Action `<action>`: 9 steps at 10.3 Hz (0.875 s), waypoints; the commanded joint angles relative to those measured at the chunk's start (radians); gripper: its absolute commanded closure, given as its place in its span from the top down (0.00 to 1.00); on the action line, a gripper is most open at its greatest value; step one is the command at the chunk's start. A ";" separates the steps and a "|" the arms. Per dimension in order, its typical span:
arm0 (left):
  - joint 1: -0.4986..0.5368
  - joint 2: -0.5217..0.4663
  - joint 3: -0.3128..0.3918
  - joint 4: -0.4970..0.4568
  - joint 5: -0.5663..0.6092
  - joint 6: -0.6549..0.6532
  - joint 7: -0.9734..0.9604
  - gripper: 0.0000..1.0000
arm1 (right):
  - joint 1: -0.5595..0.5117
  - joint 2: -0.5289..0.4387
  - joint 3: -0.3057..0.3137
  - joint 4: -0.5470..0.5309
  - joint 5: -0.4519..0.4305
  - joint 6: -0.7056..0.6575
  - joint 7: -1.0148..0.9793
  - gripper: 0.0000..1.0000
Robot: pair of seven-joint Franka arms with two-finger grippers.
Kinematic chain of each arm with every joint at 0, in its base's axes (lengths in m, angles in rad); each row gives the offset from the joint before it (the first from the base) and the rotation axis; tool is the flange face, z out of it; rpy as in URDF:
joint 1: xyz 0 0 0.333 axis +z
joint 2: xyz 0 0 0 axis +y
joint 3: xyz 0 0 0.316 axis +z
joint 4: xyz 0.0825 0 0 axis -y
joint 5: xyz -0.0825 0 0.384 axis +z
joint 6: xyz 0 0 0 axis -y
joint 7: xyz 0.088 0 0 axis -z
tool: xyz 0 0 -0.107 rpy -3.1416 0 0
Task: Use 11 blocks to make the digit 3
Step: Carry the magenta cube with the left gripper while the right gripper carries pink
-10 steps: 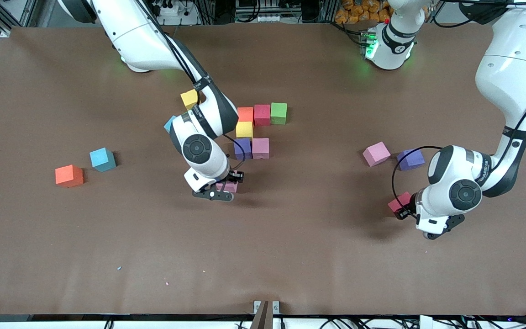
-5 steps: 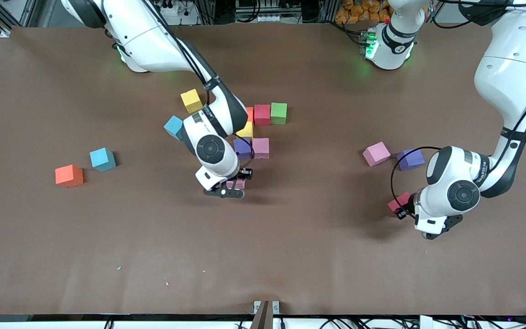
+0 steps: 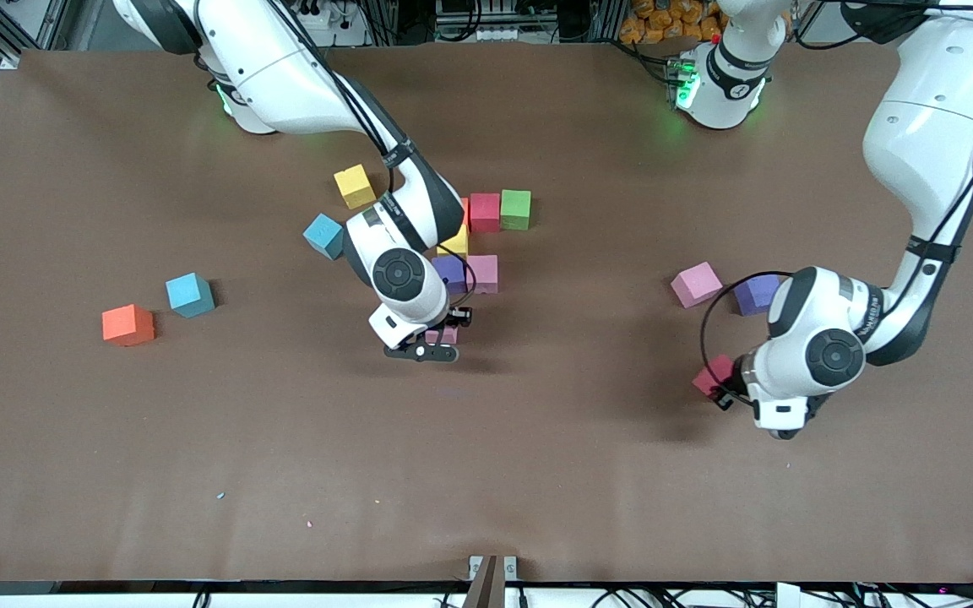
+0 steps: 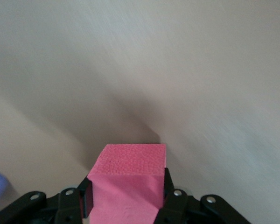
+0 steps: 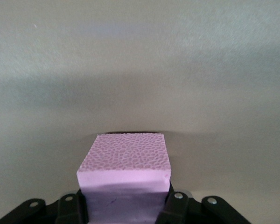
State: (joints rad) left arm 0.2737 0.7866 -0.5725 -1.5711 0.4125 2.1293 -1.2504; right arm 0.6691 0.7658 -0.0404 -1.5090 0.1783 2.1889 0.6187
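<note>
While the right gripper (image 3: 444,336) clamps a pink block (image 5: 125,179) over the table (image 3: 537,473), just nearer the camera than the cluster of blocks in the middle, the left gripper (image 3: 727,390) is closed on a red block (image 3: 711,375) over the table toward the left arm's end. Both wrist views show the fingers pressed against each cube's sides – the red block (image 4: 128,179) fills the space between the left gripper's pads.

The cluster so far: a red block (image 3: 484,212) and a green block (image 3: 516,209) side by side in the row farthest from the camera, a yellow block (image 3: 455,244) partly hidden by the right arm, then a purple block (image 3: 450,272) touching a pink block (image 3: 483,274).

Loose blocks lie apart – a yellow one (image 3: 354,186) and a blue one (image 3: 323,236) near the right arm, another blue (image 3: 189,295) and an orange (image 3: 127,325) toward the right arm's end, and a pink (image 3: 696,284) beside a purple (image 3: 754,292) near the left gripper.
</note>
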 commanded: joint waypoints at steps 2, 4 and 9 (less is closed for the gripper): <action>-0.049 -0.026 -0.047 -0.006 -0.047 -0.011 -0.234 0.03 | 0.000 0.004 0.016 -0.011 0.023 -0.009 0.001 0.00; -0.108 -0.029 -0.047 -0.012 -0.047 -0.011 -0.405 0.03 | -0.003 0.000 0.025 -0.028 0.023 -0.009 -0.001 0.00; -0.120 -0.145 -0.092 -0.139 -0.047 -0.012 -0.660 0.00 | -0.006 -0.011 0.054 -0.051 0.029 -0.006 0.001 0.00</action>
State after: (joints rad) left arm 0.1354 0.7260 -0.6561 -1.6207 0.3888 2.1191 -1.8568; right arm 0.6692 0.7680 -0.0088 -1.5194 0.1798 2.1798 0.6188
